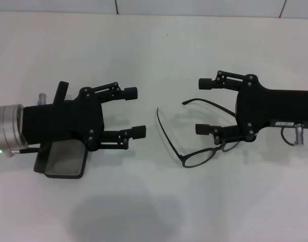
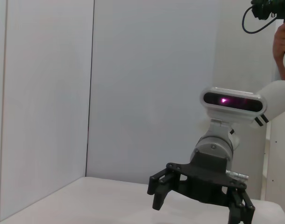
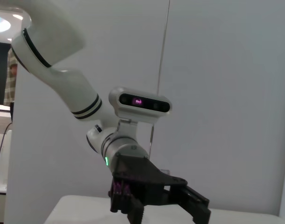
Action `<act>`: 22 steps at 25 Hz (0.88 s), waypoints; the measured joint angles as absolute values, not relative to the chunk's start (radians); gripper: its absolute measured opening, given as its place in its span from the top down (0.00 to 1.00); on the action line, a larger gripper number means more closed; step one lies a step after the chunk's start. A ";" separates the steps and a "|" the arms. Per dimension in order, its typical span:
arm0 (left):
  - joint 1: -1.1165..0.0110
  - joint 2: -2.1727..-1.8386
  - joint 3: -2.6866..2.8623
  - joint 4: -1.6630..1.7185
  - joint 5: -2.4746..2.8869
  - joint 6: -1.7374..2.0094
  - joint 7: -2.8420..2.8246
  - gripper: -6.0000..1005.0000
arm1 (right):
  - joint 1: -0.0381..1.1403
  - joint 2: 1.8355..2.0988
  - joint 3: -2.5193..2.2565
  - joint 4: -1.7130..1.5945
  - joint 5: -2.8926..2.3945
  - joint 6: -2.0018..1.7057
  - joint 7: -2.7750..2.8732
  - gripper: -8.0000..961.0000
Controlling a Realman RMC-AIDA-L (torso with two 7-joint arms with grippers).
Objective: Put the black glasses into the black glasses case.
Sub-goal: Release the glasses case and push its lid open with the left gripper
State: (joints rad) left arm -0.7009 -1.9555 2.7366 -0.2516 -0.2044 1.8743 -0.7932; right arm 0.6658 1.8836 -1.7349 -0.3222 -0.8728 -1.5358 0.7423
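The black glasses case [image 1: 63,161] is largely covered by the left tool [image 1: 136,112] and its wrist; only the open grey-lined tray and part of the upright lid show, and any lettering cannot be read. One lens of the black glasses [image 1: 197,135] sits under the right tool [image 1: 203,106], its rim mostly concealed. Whether a fingertip [image 1: 202,129] touches the frame cannot be determined. Both arms are cut off by the head view's edges. Neither wrist view shows the counter [image 1: 154,45] contents.
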 joint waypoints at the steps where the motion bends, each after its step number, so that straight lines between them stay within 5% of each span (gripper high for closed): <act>1: -0.700 -1.956 2.737 -0.252 -0.204 1.874 -0.793 0.14 | 0.666 1.884 -1.735 -0.322 -0.873 -1.533 0.742 0.09; 22: -0.717 -1.970 2.837 -0.637 -0.380 1.851 -1.349 0.16 | 0.663 1.891 -1.735 -0.322 -0.873 -1.502 0.733 0.09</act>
